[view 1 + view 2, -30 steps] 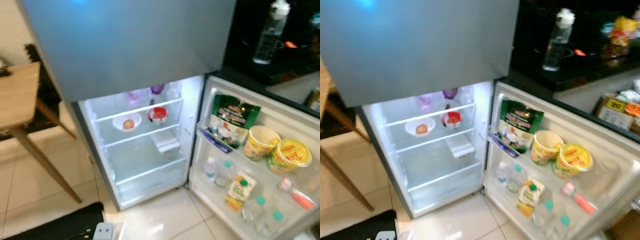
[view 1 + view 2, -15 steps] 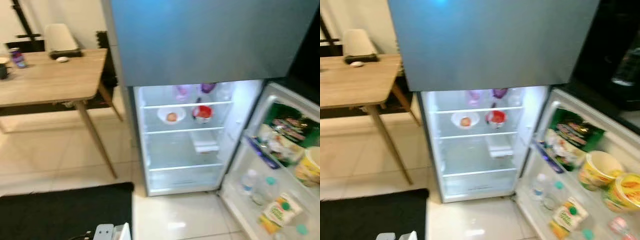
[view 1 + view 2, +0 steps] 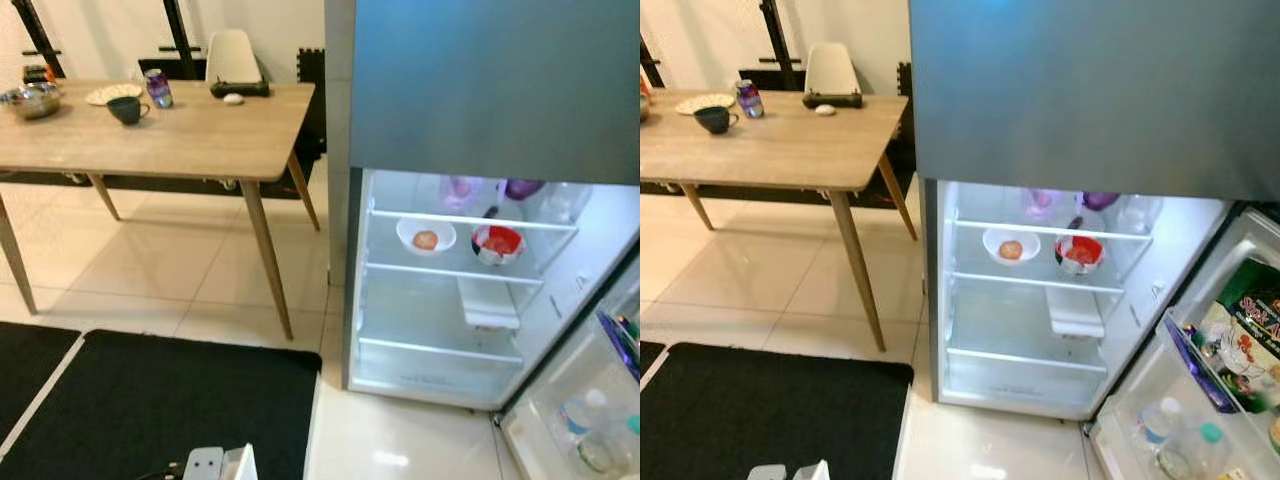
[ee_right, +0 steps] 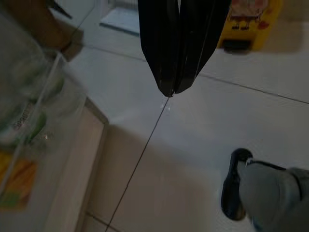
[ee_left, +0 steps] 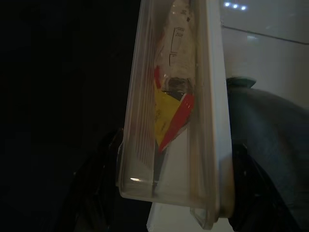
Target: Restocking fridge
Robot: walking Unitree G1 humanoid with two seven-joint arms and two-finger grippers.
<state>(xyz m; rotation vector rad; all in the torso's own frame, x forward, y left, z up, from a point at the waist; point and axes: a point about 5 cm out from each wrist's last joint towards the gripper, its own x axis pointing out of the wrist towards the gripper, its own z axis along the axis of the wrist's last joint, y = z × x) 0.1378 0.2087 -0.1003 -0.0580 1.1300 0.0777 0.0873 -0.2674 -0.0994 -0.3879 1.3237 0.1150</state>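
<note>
1. In the left wrist view, a clear plastic container [image 5: 176, 111] stands between the black fingers [image 5: 104, 164] of the left gripper [image 5: 174, 169], which is closed against its two long sides; a red-and-yellow packet lies inside it.
2. Handling, judged: the container looks light and stiff-walled, yet thin plastic flexes under squeeze and its smooth sides are slippery. The flat side walls near the rim band seem the best hold, and it should be kept level so the contents do not shift.
3. In the right wrist view, the right gripper [image 4: 171, 89] hangs over the tiled floor [image 4: 203, 140] with its fingers pressed together and nothing between them.
4. In the head views, the fridge [image 3: 1090, 100] stands open, lower compartment lit. The middle glass shelf [image 3: 1040, 230] carries a white bowl [image 3: 1011, 245] and a red-filled cup [image 3: 1079, 253]; the shelf below looks largely free, and a white tray [image 3: 1076, 315] lies on it.
5. The fridge door [image 3: 1200, 400] holds bottles and a green packet, cut off at the frame edge.
6. A wooden worktop [image 3: 170, 135] with a mug [image 3: 127, 109] and a can [image 3: 158, 88] stands well apart, left of the fridge.
7. Hard to make out: whether the container has a lid, what the packet is, and what the purple items at the back of the top shelf are.
</note>
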